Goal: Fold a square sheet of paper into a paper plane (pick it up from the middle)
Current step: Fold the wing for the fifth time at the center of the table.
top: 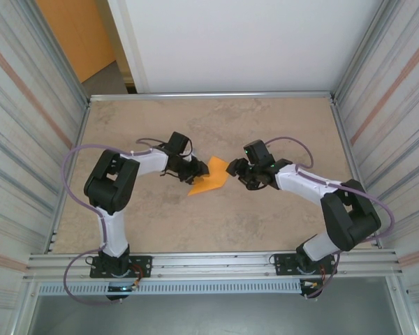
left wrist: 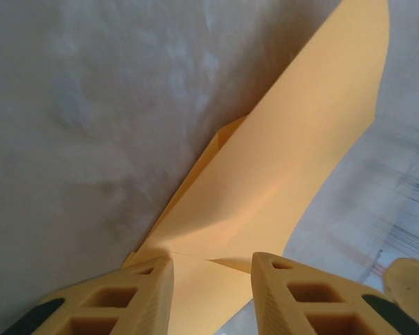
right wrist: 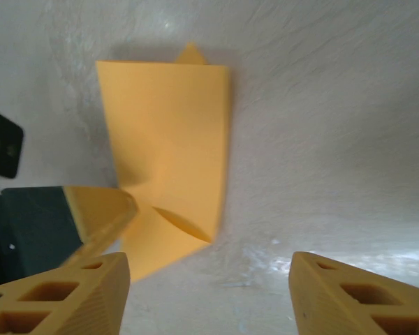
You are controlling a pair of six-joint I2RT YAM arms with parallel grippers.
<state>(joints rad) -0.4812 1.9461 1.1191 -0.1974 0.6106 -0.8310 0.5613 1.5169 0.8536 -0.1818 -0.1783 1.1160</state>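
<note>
Where the two arms meet near the ctr of the counter (top: 279, 118), the square sheet of paper (top: 208, 179) lies on a mottled beige, stone-look surface. It is bright orange and already part-folded w/ layers overlapping. The left fingers (top: 190, 169) sit at its left end. From the left wrist, the sheet (left wrist: 293, 153) curves up and runs btwn the two yellow fingers (left wrist: 140, 293), which stand apart, not clamped on it. The right fingers (top: 236, 169) are just beside the sheet's right edge, spread wide w/ nothing btwn them. From the right wrist, these fingers (right wrist: 349, 293) hang over bare counter w/ the sheet (right wrist: 171, 132) ahead, a small pointed tip peeking past its far edge. The counter has a thin metal rim. Ribbed pale side walls (top: 28, 125) w/ faint reddish stripes box it in L and R. A plain white panel (top: 244, 42) closes the back, and an orange wall panel (top: 73, 31) shows beyond the far-left corner. An aluminium rail (top: 216, 264) along the near edge carries both arm bases.
</note>
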